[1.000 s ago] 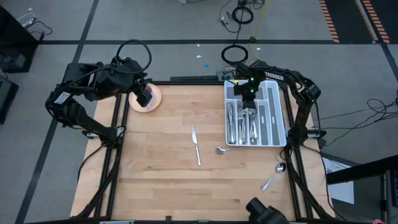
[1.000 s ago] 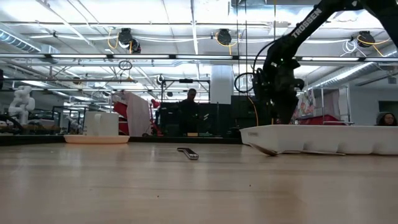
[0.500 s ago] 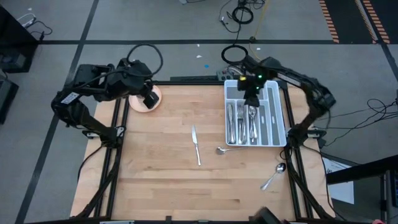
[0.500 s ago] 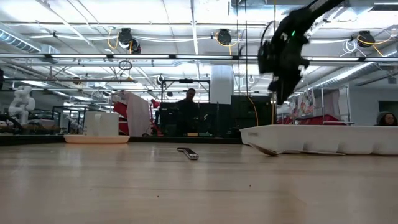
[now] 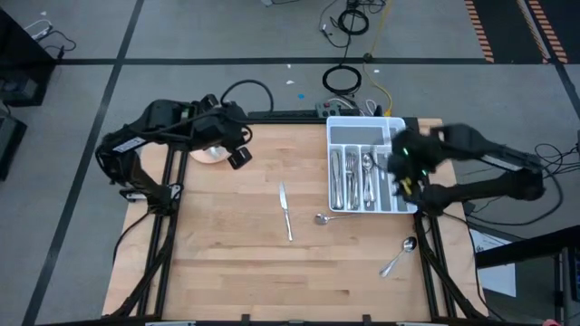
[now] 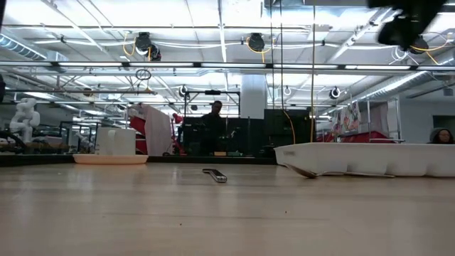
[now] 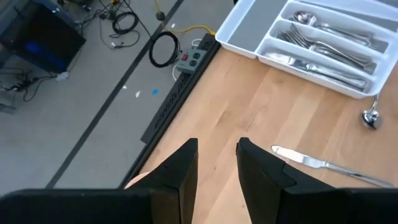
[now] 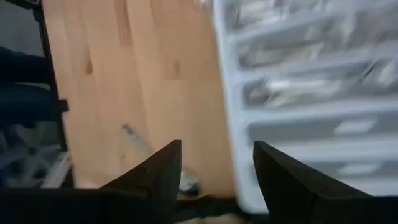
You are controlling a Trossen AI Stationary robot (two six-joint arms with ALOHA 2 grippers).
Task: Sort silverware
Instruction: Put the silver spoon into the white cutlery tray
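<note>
Overhead, the right gripper (image 5: pixel 405 172) is hovering above the white divided plastic tray's (image 5: pixel 399 201) right edge, fingers apart and empty; the left gripper (image 7: pixel 216 163), fingers parted and empty, is hanging over the wooden desk's (image 5: pixel 236 254) far-left corner.

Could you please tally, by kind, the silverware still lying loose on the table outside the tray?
Knives: 1
Spoons: 2
Total: 3
</note>
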